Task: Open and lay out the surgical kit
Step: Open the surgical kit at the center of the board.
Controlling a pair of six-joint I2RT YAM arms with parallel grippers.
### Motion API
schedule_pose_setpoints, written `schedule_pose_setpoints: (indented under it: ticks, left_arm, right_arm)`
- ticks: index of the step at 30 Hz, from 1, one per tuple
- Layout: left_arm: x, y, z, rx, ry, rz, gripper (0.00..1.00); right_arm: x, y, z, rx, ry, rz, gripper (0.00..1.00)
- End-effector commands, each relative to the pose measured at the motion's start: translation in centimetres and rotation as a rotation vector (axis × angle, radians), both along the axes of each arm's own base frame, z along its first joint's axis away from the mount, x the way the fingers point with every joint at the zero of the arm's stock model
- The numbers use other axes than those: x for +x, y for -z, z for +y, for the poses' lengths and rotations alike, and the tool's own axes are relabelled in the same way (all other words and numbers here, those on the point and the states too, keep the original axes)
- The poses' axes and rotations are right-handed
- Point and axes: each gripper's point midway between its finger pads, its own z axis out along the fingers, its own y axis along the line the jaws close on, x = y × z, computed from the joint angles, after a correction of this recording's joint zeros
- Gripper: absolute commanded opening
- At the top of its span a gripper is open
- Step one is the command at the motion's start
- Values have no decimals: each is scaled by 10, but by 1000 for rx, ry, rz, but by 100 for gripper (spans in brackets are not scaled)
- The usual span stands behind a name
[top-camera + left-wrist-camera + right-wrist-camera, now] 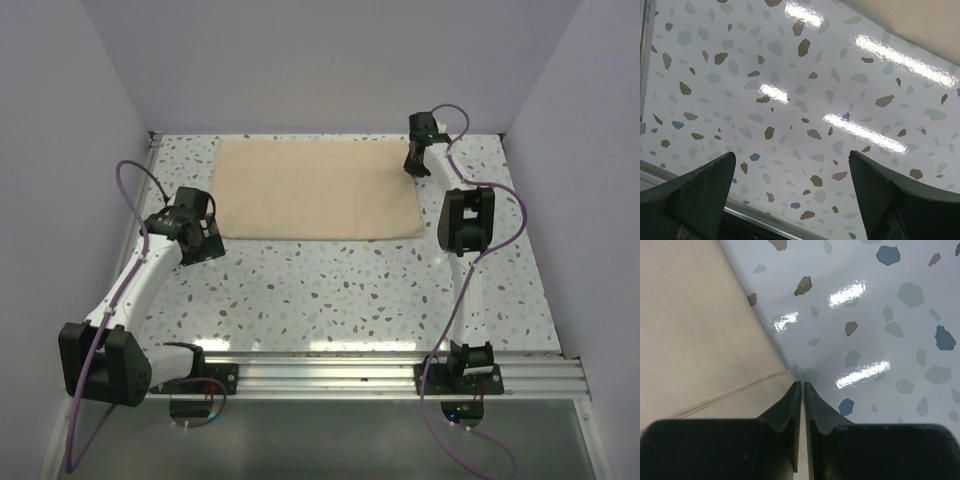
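The left arm (140, 285) and the right arm (462, 292) look alike from here: smooth white tubular links joined by chunky black housings, each ending in a black base. A thin purple cable (120, 178) loops loosely along each one. The left hand (205, 240) and the right hand (412, 160) are black, their fingers (785, 415) matte dark wedges tapering to blunt tips

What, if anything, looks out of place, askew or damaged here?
Nothing stands out. The cloth lies flat and folded at the far side of the table, square to it, with no tear or spill. The right claw is closed at its right edge, near the far corner; whether it pinches the cloth cannot be told.
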Motion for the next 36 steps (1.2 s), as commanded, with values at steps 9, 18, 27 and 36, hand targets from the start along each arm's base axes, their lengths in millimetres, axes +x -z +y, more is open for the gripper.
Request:
schedule_pose_setpoints:
  ticks: [9, 18, 27, 36]
  left_arm:
    - [4, 1, -2, -2, -9, -7, 99]
    - [5, 3, -2, -4, -3, -7, 100]
    - [5, 4, -2, -3, -2, -2, 99]
    - [4, 7, -3, -8, -2, 0, 99]
  right_arm:
    - [11, -12, 1, 28, -3, -52, 44]
    - [20, -16, 4, 41, -8, -94, 54]
    - [24, -14, 11, 78, -10, -107, 29]
    - [22, -18, 9, 61, -12, -106, 16]
